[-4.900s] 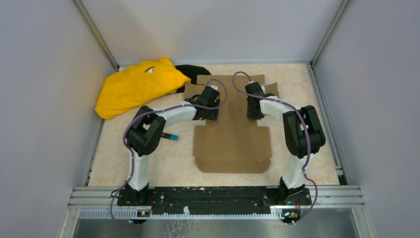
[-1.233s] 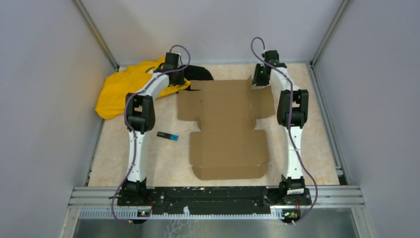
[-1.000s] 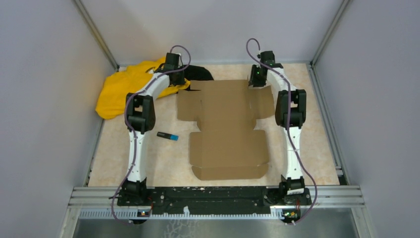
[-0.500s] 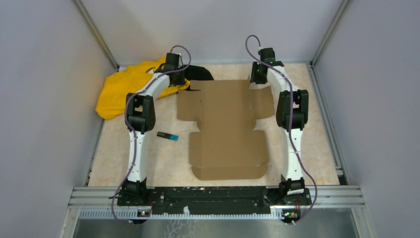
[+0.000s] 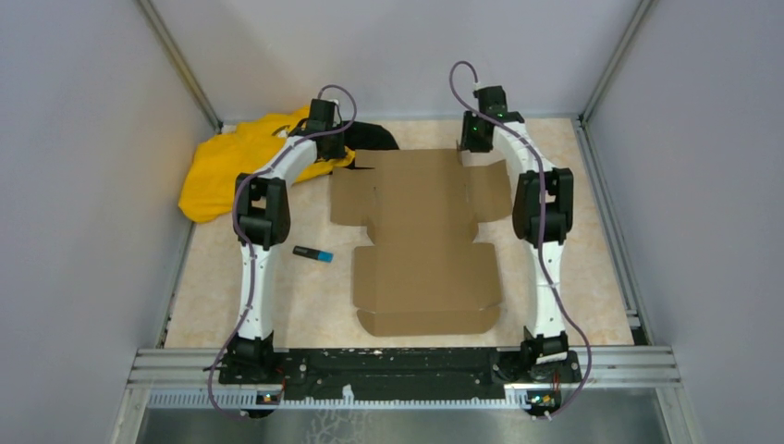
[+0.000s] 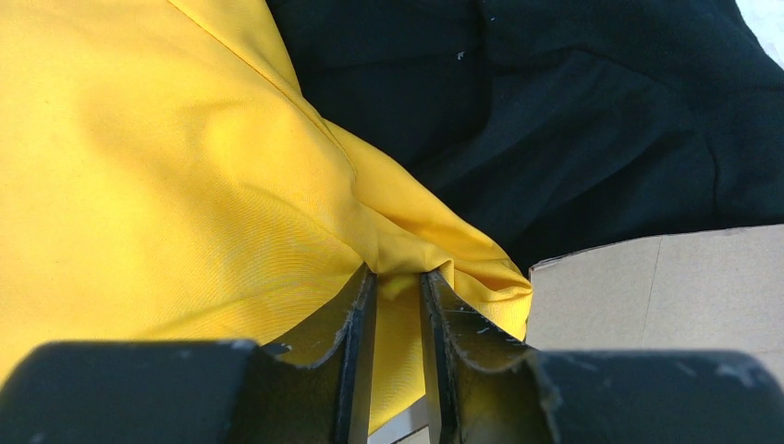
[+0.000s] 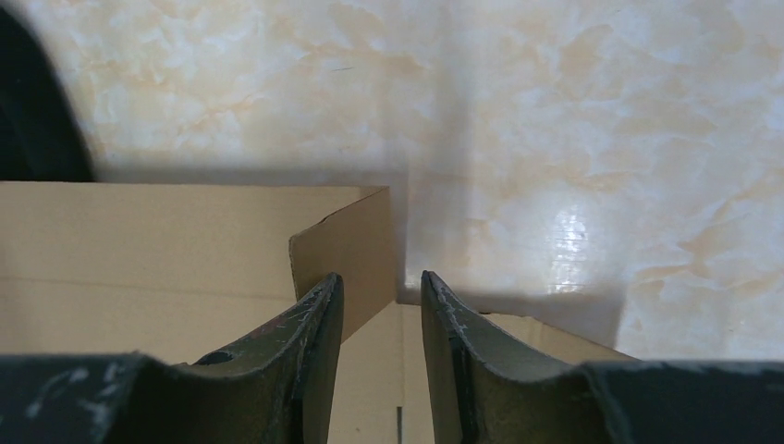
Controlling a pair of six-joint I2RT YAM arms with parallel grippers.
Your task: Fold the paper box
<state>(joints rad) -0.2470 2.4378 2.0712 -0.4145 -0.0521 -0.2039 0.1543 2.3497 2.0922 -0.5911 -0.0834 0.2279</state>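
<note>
Beige table (image 5: 582,268) and its load.
Flat paper box (image 5: 425,240) at centre; yellow cloth (image 5: 231,166) and black cloth (image 5: 374,136) toward the far left corner; marker (image 5: 312,253) left of the box.

No readable txt, labels or nos. anywhere. Paper box (image 5: 421,231) shows plain brown faces, no print. Blue-tipped stick (image 5: 312,252) too small to read.
</note>
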